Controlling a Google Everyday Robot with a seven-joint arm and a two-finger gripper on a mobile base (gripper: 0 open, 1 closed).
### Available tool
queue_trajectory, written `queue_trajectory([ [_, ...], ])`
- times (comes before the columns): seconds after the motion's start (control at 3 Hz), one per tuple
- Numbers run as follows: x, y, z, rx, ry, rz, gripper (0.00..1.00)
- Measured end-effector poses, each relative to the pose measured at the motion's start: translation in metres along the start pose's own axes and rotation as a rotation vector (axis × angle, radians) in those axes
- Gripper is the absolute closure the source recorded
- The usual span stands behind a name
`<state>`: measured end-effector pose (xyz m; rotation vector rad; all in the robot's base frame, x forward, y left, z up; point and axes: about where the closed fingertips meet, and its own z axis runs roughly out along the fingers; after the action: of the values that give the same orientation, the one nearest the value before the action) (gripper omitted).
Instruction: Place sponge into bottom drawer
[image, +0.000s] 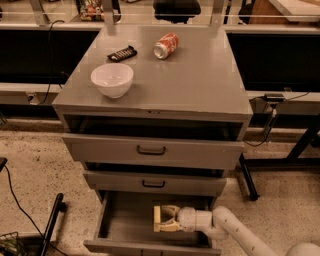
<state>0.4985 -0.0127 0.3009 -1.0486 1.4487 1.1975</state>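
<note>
My gripper reaches from the right into the open bottom drawer, the lowest grey tray of the cabinet. Its pale fingers point left, low over the drawer floor. A small pale yellow piece, the sponge, spans between the fingertips and is held there. Its dark green top does not show clearly. My white arm comes in from the lower right.
The two upper drawers with black handles are slightly open above the gripper. On the cabinet top stand a white bowl, a tipped red can and a dark snack bar. A black table leg stands to the right.
</note>
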Motion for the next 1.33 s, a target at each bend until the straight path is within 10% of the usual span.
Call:
queue_trajectory([
  [0.33, -0.0203, 0.0064, -0.0035, 0.029, -0.110, 0.039, 0.56],
  [1.0, -0.0212, 0.0082, 0.0015, 0.020, -0.113, 0.040, 0.00],
  [1.33, -0.0212, 0.0082, 0.0015, 0.020, -0.113, 0.040, 0.00],
])
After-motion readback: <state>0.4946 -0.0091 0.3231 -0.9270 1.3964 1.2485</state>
